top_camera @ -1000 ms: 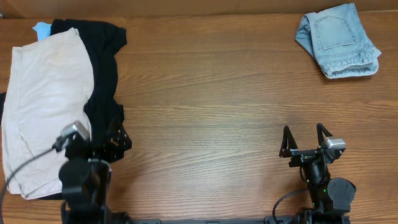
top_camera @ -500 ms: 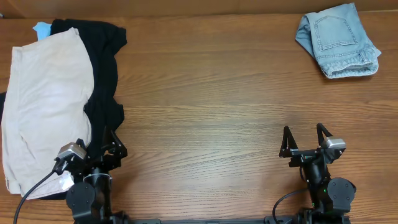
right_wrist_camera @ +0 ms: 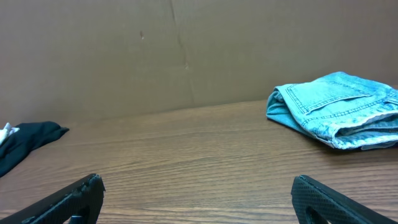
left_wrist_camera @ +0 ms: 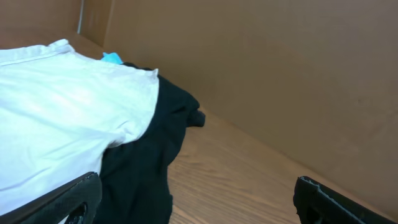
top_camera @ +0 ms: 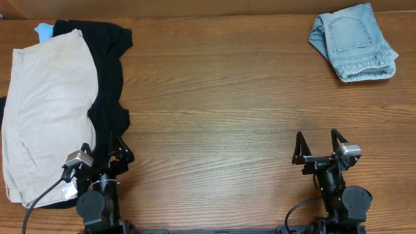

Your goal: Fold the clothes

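The light-blue denim shorts [top_camera: 354, 41] lie folded in a compact bundle at the table's far right corner, back pocket up; they also show in the right wrist view [right_wrist_camera: 339, 109] at the right. My right gripper [top_camera: 318, 147] is open and empty near the front edge, far from the shorts. In its wrist view [right_wrist_camera: 198, 199] only bare wood lies between the fingers. My left gripper [top_camera: 106, 148] is open and empty at the front left, at the edge of the black garment [top_camera: 106, 71]. In its wrist view [left_wrist_camera: 198, 200] black cloth and wood lie between the fingers.
Pale beige shorts [top_camera: 45, 110] lie over the black garment at the left, also in the left wrist view [left_wrist_camera: 62, 118]. A small blue scrap [top_camera: 43, 29] peeks out behind them. A brown cardboard wall [right_wrist_camera: 186, 50] stands along the table's far side.
My left arm has drawn back toward the front edge and come down a little, still well above the table, its gripper open. The right arm and the denim shorts have not moved.
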Controlling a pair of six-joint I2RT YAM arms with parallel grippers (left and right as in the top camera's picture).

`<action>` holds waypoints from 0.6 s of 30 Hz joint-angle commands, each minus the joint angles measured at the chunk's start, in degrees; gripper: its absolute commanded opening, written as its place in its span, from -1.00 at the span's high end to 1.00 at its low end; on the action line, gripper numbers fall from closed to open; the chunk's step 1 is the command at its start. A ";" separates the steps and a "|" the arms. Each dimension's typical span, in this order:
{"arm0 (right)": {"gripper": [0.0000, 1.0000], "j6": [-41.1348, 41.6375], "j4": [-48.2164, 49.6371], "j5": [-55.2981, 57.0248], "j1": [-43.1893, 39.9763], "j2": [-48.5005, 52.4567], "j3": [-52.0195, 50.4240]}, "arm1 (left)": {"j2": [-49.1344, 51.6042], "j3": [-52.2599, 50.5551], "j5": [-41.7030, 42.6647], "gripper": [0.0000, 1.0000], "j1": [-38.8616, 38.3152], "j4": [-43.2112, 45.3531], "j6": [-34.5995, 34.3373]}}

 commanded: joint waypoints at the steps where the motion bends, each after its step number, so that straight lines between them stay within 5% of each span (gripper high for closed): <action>1: -1.00 -0.02 0.35 0.35 0.28 -0.68 -0.59 | -0.52 -0.24 -0.98 -1.00 0.28 -0.11 0.13; 18: -1.00 -0.02 0.33 0.35 0.28 -0.68 -0.59 | -4.09 -0.24 -0.44 -1.00 -0.24 -6.05 2.38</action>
